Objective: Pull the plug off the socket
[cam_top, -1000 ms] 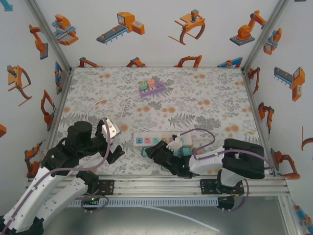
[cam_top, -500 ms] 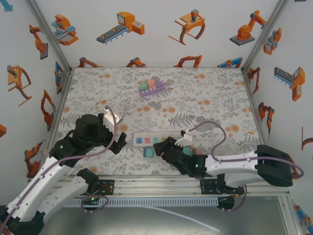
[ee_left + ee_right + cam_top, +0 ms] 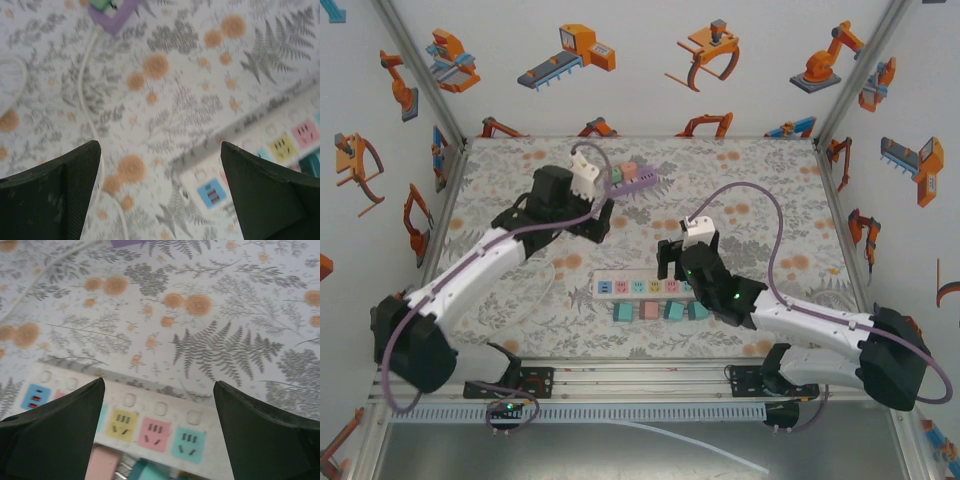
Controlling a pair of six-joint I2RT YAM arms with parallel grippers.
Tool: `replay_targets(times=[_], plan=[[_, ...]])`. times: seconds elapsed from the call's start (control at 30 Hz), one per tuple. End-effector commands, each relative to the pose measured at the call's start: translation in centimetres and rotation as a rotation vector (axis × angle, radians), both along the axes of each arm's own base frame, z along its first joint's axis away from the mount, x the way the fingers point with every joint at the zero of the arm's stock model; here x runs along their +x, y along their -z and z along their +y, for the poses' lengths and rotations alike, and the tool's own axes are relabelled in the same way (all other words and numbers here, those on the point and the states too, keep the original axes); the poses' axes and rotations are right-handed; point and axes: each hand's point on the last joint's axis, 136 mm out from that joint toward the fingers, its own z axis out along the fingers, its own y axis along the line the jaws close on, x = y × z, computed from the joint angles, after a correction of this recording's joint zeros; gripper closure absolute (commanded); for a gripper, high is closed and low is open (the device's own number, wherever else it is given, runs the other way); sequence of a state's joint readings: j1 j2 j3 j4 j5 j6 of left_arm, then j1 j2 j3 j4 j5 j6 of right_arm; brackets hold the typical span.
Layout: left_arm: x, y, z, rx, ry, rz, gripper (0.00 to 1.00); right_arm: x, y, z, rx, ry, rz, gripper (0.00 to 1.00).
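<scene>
Both left claw (image 3: 160, 170) and right claw (image 3: 159, 412) gape apart, empty; the power strip's (image 3: 645, 287) socket markings show clearly.

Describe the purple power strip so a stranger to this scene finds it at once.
Start from the floral table, then look to its far side, away from the arm bases. The purple power strip lies there near the middle, a pink plug on top. The white power strip nearer the arms is longer; this one is short and purple.

Power strips: two, white strip (image 3: 620, 288) near counter's front edge, purple strip (image 3: 642, 180) toward far edge. Loose plug blocks (image 3: 646, 311): five (three teal, two pink).
</scene>
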State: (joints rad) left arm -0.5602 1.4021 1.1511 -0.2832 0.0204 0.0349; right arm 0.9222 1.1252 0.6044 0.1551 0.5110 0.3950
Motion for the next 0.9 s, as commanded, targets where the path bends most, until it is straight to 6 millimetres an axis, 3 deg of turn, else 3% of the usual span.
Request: replay_targets(times=[0.0,0.2,0.33,0.4,0.67,0.87], plan=[[5.5,-2.3,-2.1,-0.011,0.057,-0.134,0.03,0.3,-1.4,-0.6,-0.024,-0.085,0.013,0.16],[13.9,0.8,-4.4,0.014,0.154,-0.101,0.03,-0.4,-2.8,-3.8,0.008,-0.015,-0.037,0.04],[17.0,2.9,-6.5,0.005,0.259,-0.101,0.03,-1.2,-3.6,-4.9,0.046,-0.008,-0.069,0.02],[18.1,5.0,-7.5,0.021,0.305,-0.078,0.03,-1.4,-4.0,-5.3,0.047,0.000,-0.082,0.01],[20.4,12.0,-8.3,0.087,0.342,0.045,0.02,-1.1,-4.2,-4.2,0.002,-0.059,-0.071,0.01],[19.8,14.9,-7.9,0.150,0.379,0.105,0.23,-0.5,-4.0,-3.6,-0.021,-0.071,-0.071,0.01]])
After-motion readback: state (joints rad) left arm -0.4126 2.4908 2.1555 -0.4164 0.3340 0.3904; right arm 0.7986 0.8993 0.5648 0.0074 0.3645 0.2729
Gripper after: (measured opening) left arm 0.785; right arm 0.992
